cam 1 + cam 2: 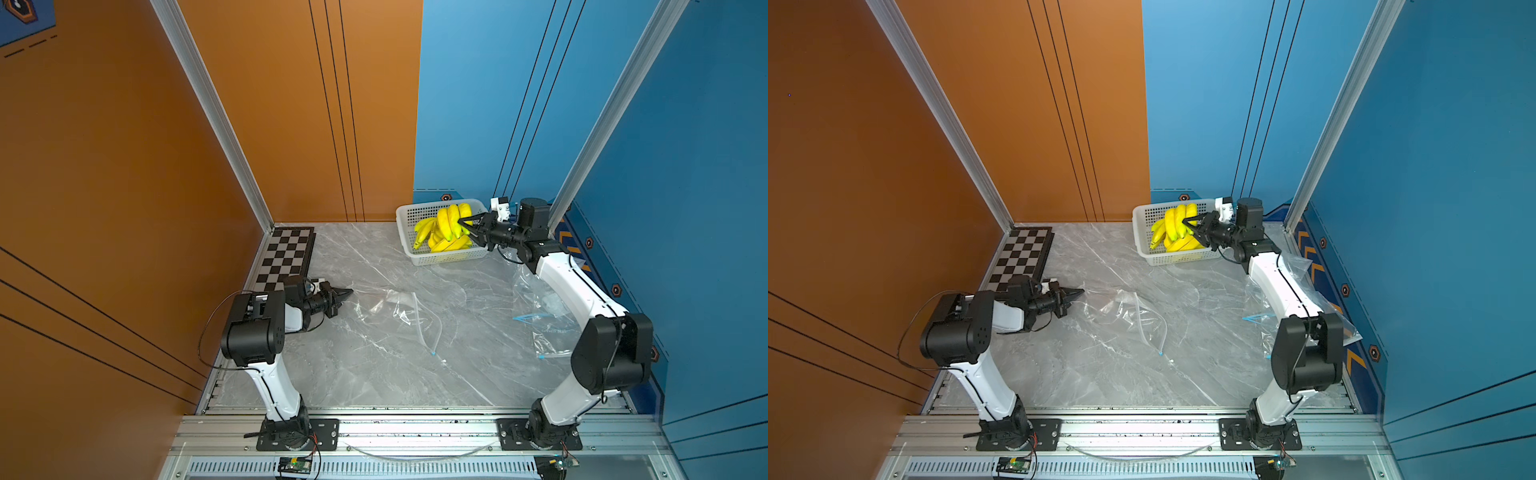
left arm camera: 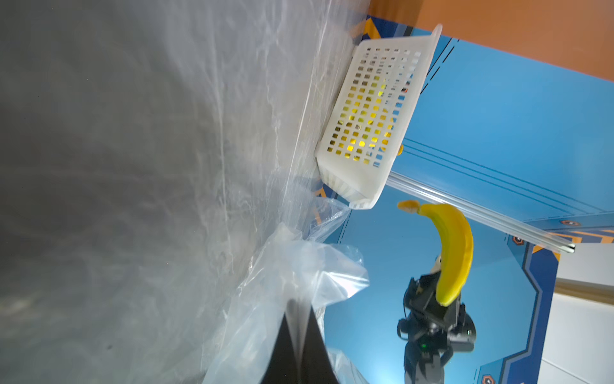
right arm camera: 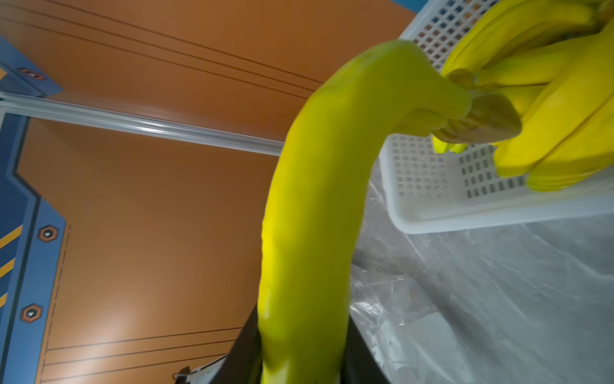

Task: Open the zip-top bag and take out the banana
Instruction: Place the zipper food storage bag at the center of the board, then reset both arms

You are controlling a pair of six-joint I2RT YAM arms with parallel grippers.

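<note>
- Table (image 1: 374,365): open marble from its front edge up to the basket (image 1: 449,258).
- Zip-top bag (image 1: 399,309): lies flat, well short of the basket. The left gripper (image 1: 347,292), jaws pressed together, pinches its edge.
- Banana (image 3: 315,216): out of the bag, clamped in the right gripper (image 1: 467,224) above the basket's right side, just beside the piled bananas (image 1: 436,243).

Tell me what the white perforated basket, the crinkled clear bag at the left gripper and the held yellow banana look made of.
White perforated basket: moulded plastic, matt; uniform grid of holes. Crinkled clear bag: thin glossy plastic film; it creases and glints. Yellow banana: smooth, evenly coloured, faintly shiny; perhaps a plastic replica, unclear.
</note>
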